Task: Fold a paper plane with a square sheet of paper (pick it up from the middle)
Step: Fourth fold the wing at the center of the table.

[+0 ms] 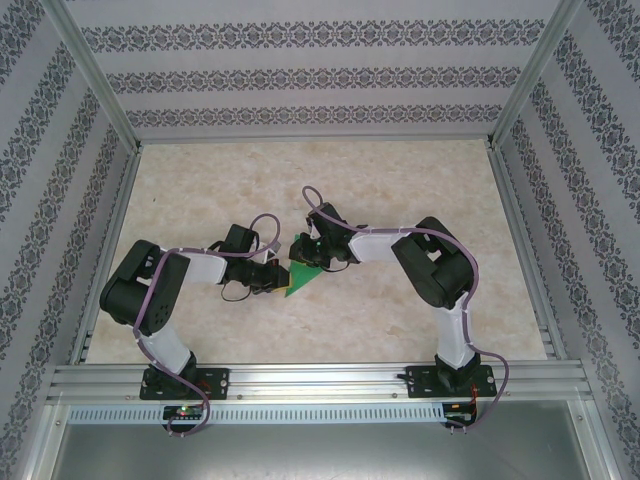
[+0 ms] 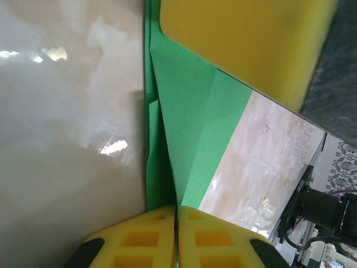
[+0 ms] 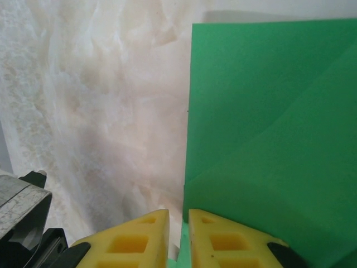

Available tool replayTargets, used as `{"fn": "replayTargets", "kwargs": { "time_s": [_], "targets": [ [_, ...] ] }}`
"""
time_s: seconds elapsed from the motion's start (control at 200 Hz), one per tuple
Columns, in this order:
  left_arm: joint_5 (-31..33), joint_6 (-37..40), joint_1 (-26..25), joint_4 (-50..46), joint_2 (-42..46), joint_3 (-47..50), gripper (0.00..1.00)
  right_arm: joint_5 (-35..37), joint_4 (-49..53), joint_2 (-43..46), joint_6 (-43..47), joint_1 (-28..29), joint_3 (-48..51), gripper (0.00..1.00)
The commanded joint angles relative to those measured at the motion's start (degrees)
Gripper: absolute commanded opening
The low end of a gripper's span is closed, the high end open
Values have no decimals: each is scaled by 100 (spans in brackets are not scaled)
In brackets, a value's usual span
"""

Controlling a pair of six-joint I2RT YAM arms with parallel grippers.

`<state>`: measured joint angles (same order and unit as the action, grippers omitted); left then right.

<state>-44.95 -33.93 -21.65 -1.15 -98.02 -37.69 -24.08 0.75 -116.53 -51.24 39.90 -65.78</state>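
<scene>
The square sheet of paper (image 1: 298, 281) is bright green and partly folded, lying mid-table between my two grippers as a pointed wedge rather than a slim dart. My left gripper (image 1: 283, 277) is shut on a raised lengthwise fold of the sheet (image 2: 189, 111), which runs straight into the closed pads (image 2: 177, 215). My right gripper (image 1: 308, 252) is at the sheet's far end; its broad yellow finger (image 2: 245, 44) lies over the paper. In the right wrist view its jaws (image 3: 178, 223) stand a narrow gap apart at the left edge of the creased sheet (image 3: 268, 111).
The marbled tabletop (image 1: 400, 200) lies all around the paper. Metal frame rails (image 1: 315, 378) and patterned walls (image 1: 310, 75) enclose it. The right arm's dark body (image 2: 329, 212) shows beyond the sheet, and a grey-black part of the left arm (image 3: 17, 218) sits close to my right fingers.
</scene>
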Motion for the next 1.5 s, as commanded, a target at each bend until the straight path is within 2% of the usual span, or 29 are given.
{"fn": "replayTargets", "kwargs": {
  "time_s": [0.0,0.09,0.305,0.44,0.644,0.929,1.129,1.269,1.494],
  "targets": [
    [306,141,109,-429,98,24,14,436,699,-225,152,46,4,17],
    [296,133,106,-432,90,102,14,422,667,-260,107,55,-26,17],
    [265,143,104,-366,142,229,2,439,680,-324,97,105,-89,17],
    [197,133,96,-353,69,255,0,454,676,-366,88,134,-84,17],
    [277,49,96,-455,247,306,12,505,701,-443,97,183,-85,16],
    [742,36,91,-1139,1425,193,29,579,732,-461,206,212,24,14],
    [600,29,91,-1240,1710,-89,26,579,582,-406,207,224,187,14],
    [226,-79,83,-914,1304,-250,21,562,506,-395,211,234,223,14],
    [-210,-287,-2,-430,714,-380,21,554,463,-403,195,235,206,14]
  ]
}}
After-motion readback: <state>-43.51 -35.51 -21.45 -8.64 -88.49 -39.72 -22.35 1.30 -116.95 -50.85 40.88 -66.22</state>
